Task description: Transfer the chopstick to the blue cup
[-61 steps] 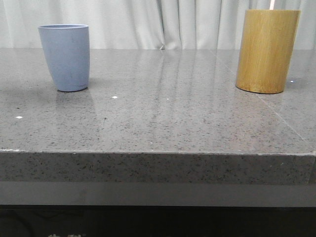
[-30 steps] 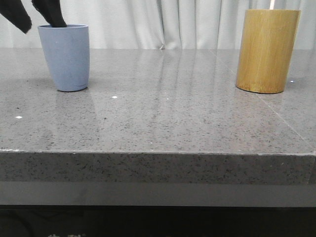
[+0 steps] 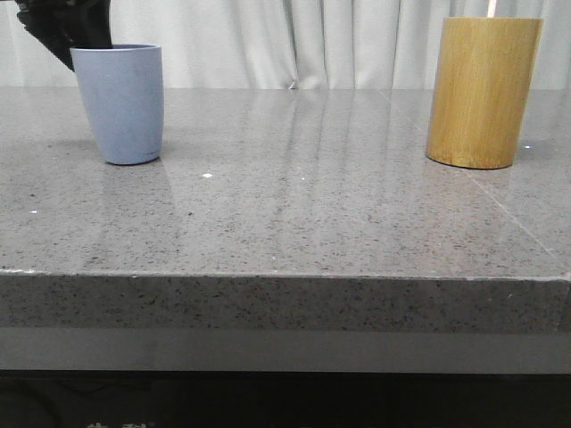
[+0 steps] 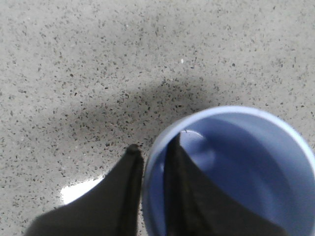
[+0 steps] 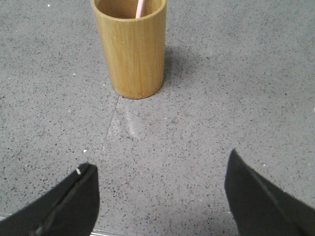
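The blue cup [image 3: 117,102] stands at the table's far left. My left gripper [image 3: 78,46] comes down on its left rim from above. In the left wrist view one finger [image 4: 125,182] is outside the blue cup [image 4: 246,162] and the other is inside, with the left gripper [image 4: 155,142] shut on the rim wall. A pink-cream chopstick [image 3: 492,8] pokes out of the bamboo holder [image 3: 483,94] at the far right. My right gripper [image 5: 160,162] hangs open, well short of the holder [image 5: 133,49] and the chopstick [image 5: 140,8], with nothing between its fingers.
The grey speckled stone table [image 3: 294,205] has its front edge close to the camera. A seam in the slab [image 5: 109,130] runs up to the holder's base. White curtains hang behind the table.
My left gripper has come in from above since a second ago. Half a second ago its fingers stood apart over the cup; they are now drawn together on the rim.
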